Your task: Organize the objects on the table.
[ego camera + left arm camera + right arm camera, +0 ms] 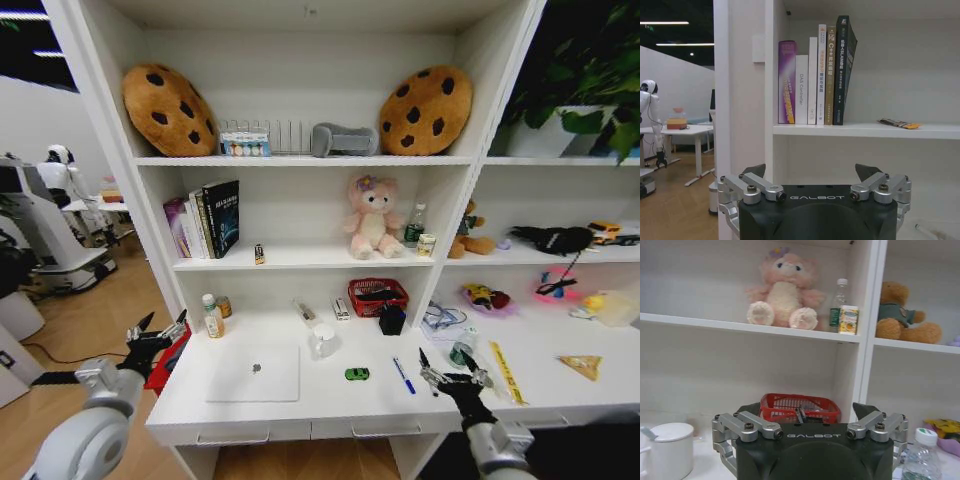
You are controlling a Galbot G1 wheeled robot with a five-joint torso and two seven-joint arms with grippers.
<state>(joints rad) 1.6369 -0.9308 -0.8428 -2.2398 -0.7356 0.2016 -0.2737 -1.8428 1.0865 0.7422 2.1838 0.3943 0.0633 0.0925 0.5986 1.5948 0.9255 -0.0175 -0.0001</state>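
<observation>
On the white table (320,402) lie a closed silver laptop (252,373), a tiny green toy car (357,374) and a blue pen (403,375). A green-labelled bottle (212,316) stands at the back left. A small clear bottle (463,347) (920,455) is right of the pen. My left gripper (158,330) (810,175) hovers open off the table's left end, above a red object (165,362). My right gripper (450,372) (810,410) hangs open over the front edge, between the pen and a yellow strip (507,372). Neither holds anything.
A white mug (322,340) (671,440), a red basket (378,296) (800,407) and a black box (392,319) sit at the back of the desk. A snack bag (581,365) lies at the right. Shelves above hold books (815,75), plush toys (782,290) and cookie cushions (168,110).
</observation>
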